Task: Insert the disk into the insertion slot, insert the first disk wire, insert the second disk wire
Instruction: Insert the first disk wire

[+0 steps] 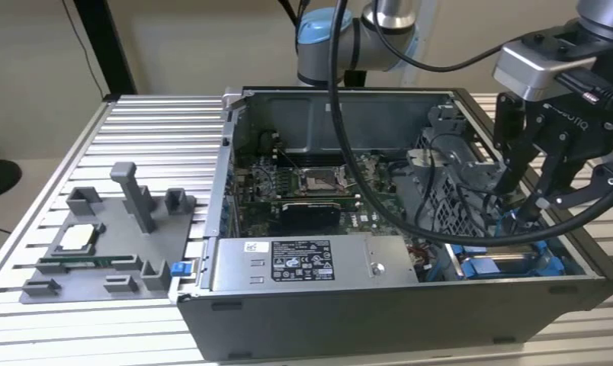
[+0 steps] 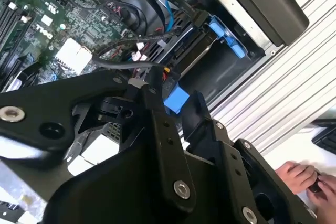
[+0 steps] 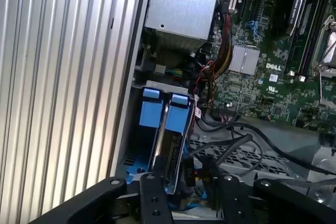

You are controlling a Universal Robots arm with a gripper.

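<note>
— Disk position, please: where is it sitting?

— The disk [image 3: 167,140] is sitting down inside the insertion slot [image 3: 157,84], in the case's front corner on the exterior view's right. Its blue carrier tabs [image 3: 150,107] are showing at the bay mouth in the first wrist view. I'm judging that step as done.

— And the gripper?

— The gripper [image 1: 522,204] is reaching into that same corner. In the second wrist view its fingers [image 2: 157,114] are open near a small blue plug [image 2: 176,99]. A black connector [image 3: 191,173] with coloured leads is lying close by in the first wrist view. I'm taking the plug for one of the disk wires, though I'm not seeing where its cable is running.

— How is it all going to handle?

— The disk is looking rigid, dense for its size and sensitive to knocks, so I'm judging the blue carrier the place to hold it, not the labelled face. The plug is looking small and stiff and its cable limp and springy, so gripping the plug body squarely is making more sense than pulling on the lead.

— Any writing?

— A white printed label [image 1: 300,261] is showing on the grey power-supply box [image 1: 388,267], and white lettering is showing on the motherboard [image 3: 262,77]. I'm leaving both unread.
</note>
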